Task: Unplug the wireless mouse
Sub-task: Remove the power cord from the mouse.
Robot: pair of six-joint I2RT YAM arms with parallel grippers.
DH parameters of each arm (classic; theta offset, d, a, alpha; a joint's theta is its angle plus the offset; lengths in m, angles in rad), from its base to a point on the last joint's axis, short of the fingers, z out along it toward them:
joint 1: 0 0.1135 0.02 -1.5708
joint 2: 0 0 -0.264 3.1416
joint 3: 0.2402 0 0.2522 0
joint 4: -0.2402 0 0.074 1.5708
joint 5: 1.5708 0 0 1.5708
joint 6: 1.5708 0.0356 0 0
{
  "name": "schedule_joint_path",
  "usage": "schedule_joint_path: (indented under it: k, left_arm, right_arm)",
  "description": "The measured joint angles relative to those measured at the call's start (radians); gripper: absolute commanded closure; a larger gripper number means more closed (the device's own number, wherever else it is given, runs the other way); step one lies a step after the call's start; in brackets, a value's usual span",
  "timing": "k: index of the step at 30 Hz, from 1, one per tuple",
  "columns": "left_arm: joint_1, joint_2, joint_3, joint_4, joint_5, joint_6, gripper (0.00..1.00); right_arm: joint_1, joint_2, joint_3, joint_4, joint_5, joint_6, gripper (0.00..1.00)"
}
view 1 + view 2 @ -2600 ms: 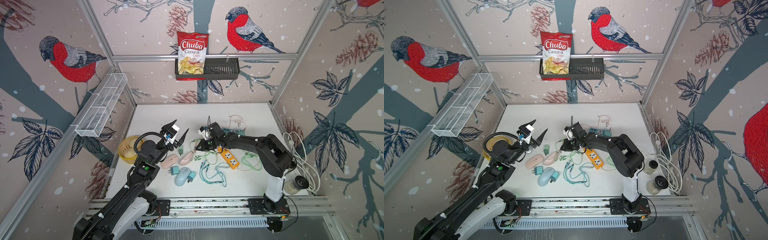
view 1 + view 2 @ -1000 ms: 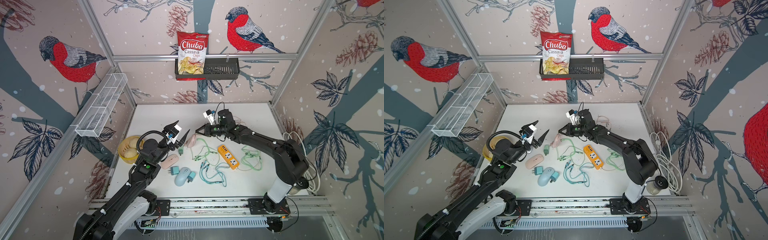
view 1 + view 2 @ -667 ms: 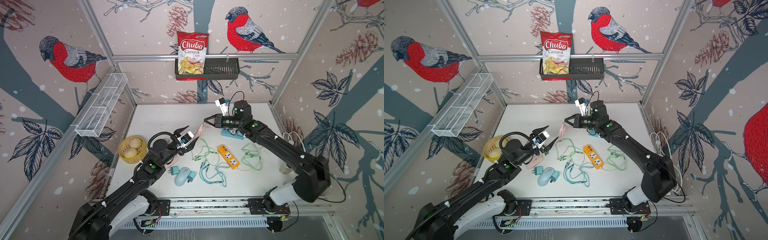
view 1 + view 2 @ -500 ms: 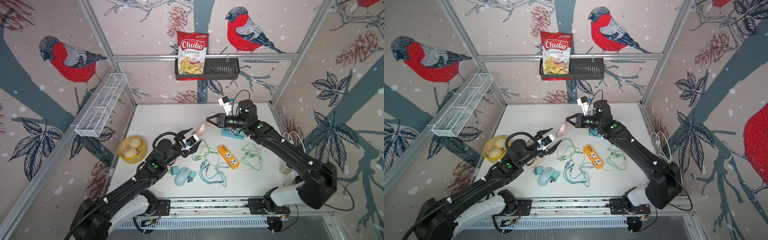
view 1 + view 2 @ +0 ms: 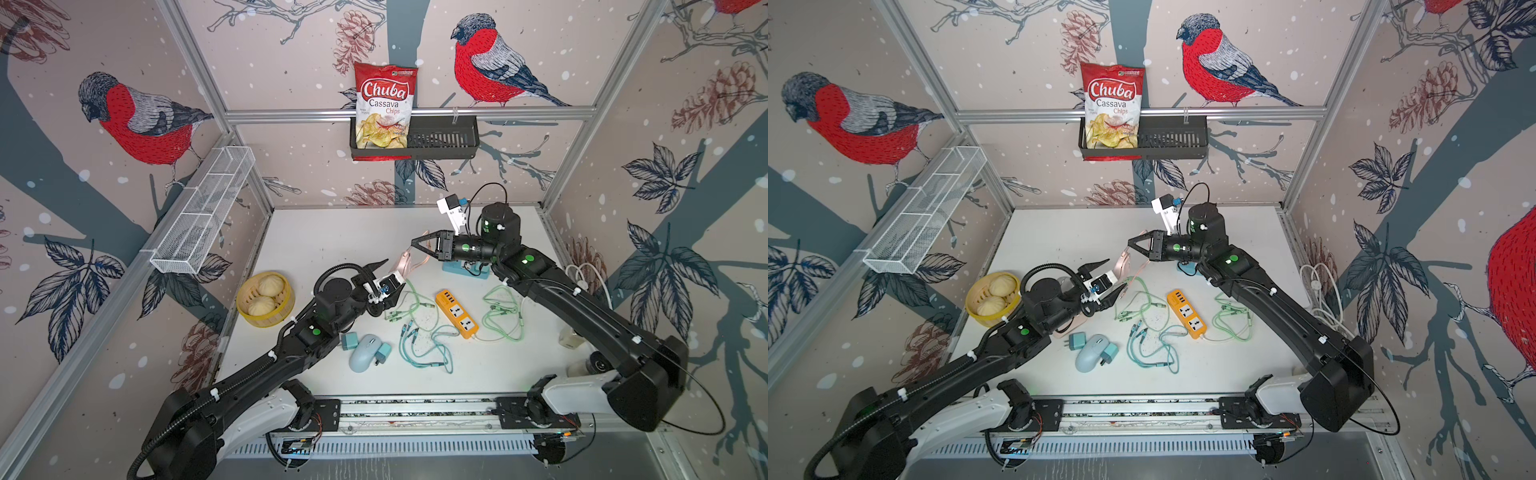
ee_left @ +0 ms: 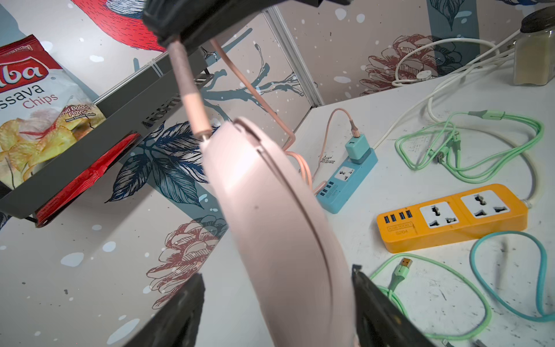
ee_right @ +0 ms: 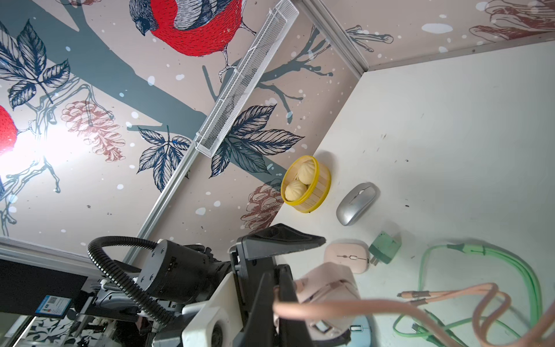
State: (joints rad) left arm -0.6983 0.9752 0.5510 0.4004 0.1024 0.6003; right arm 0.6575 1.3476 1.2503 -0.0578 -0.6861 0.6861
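**A:** Right gripper [image 5: 417, 243] is clamped on the pink charging cable [image 6: 186, 84], right at the plug sleeve. Left gripper [image 6: 276, 276] has its jaws apart, straddling the pale pink plastic wireless mouse [image 6: 270, 225]. No squeeze visible.

**B:** Mouse location?

**A:** Hanging off that plug, in the air between both arms, above the white tabletop [image 5: 332, 232].

**B:** Handling?

**A:** Looks light. Hard, glossy, curved shell, so probably slippery. Take it across the flanks, mid-body, and pull along the plug axis. Cord is limp, sleeve looks stiff.

**B:** Surroundings?

**A:** Cable runs down to a teal charger [image 6: 356, 148] on a blue power strip [image 6: 345, 180]. Orange power strip [image 6: 450, 219] and loose green cables [image 6: 483, 115] nearby. Bird-print walls [image 5: 291, 83] close in on three sides.
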Motion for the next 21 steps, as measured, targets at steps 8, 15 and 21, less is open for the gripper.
schedule_joint_path:
  k: [8, 15, 21]
  left_arm:
    - [0.000, 0.001, 0.011, -0.007, -0.020, -0.001, 0.45]
    - [0.002, 0.002, 0.024, -0.046, -0.052, -0.006, 0.93]
    - [0.002, 0.005, 0.034, -0.046, -0.048, 0.002, 1.00]
  right_arm:
    - [0.035, 0.014, -0.030, 0.043, -0.024, 0.048, 1.00]
    - [0.036, 0.011, -0.043, 0.050, -0.035, 0.050, 1.00]
    - [0.027, -0.002, -0.042, 0.035, -0.035, 0.046, 0.76]
